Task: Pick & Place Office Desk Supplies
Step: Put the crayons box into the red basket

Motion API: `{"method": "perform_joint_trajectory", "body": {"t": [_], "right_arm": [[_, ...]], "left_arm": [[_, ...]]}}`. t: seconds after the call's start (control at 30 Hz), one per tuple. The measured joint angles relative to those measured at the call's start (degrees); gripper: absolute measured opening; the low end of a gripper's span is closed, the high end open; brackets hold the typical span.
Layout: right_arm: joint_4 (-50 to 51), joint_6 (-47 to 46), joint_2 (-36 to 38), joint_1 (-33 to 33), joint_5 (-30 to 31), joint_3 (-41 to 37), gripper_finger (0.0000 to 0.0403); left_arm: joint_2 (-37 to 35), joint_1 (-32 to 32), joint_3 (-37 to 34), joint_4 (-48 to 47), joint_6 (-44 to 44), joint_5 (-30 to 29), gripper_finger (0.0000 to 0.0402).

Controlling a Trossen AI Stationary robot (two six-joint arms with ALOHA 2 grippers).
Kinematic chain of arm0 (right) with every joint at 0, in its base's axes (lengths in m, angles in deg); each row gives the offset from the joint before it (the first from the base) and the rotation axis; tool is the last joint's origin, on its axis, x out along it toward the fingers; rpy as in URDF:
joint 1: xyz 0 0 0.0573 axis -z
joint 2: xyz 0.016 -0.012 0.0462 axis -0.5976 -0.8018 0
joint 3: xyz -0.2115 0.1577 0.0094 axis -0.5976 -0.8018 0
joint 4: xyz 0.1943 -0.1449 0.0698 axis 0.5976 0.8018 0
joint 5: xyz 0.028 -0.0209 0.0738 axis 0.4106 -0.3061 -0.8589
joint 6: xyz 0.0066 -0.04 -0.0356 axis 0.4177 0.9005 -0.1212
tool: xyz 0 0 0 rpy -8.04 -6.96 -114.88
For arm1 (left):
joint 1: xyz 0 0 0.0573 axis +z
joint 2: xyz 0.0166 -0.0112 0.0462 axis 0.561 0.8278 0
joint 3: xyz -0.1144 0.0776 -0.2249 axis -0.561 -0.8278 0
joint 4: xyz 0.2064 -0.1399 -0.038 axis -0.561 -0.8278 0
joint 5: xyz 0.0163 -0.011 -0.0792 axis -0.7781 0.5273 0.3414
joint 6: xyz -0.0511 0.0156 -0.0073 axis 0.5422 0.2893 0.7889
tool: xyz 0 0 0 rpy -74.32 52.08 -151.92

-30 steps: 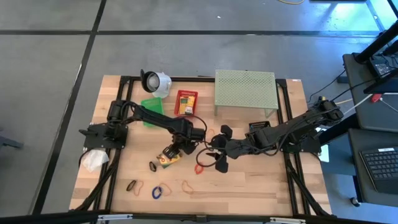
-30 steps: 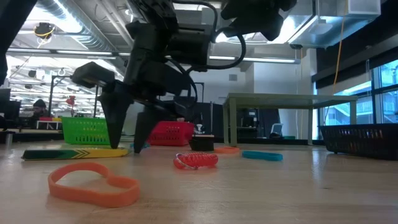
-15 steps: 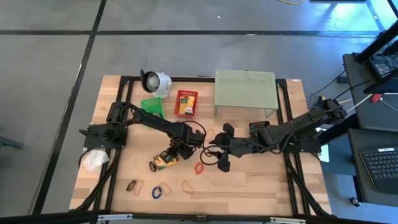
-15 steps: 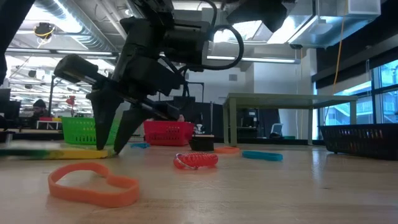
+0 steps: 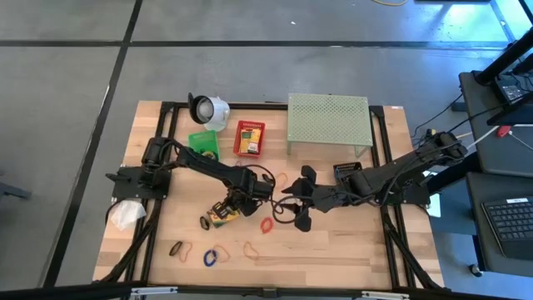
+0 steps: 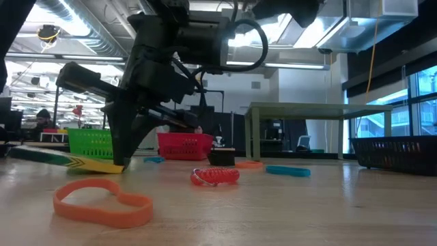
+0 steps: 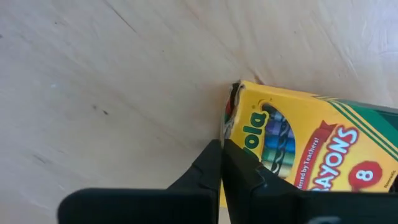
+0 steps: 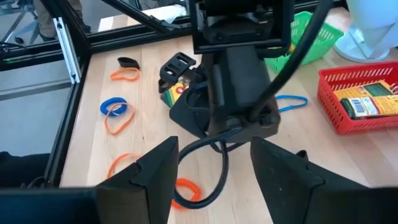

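Yellow-and-green crayon box [image 5: 221, 215] on wooden surface [image 5: 350, 246], one end tilted up since 0.5 s ago, pinched by left gripper [image 5: 227, 207]. Red mesh basket [image 5: 248, 138] holds another box. Right gripper [image 5: 303, 198] spread, hovering just beside.

Even, bright light falls on the worktop [image 5: 333, 242]. Ceiling strip lamps glare above the arms in the low view. The orange band [image 6: 102, 201] nearest that camera is soft.

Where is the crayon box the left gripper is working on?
In the high view the crayon box lies left of the table's centre, under the left gripper, whose fingers are closed on its edge, with a red band to its right.
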Motion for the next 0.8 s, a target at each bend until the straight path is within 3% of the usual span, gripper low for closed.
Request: {"method": "perform_joint_trajectory", "body": {"t": [0.23, 0.63, 0.8], "right_arm": [[0.08, -0.22, 0.00, 0.00, 0.84, 0.00, 0.0204], [0.26, -0.49, 0.33, -0.03, 1.21, 0.00, 0.0203], [1.15, -1.56, 3.02, -1.31, 6.96, 0.00, 0.0203]], "left_arm": [[-0.48, -0.59, 0.83, -1.56, 1.77, -1.53, 0.0002], [-0.59, -2.79, 11.50, -12.53, 5.30, -8.43, 0.0001], [-0.61, -2.60, 15.35, -17.35, 7.28, -11.16, 0.0001]]}}
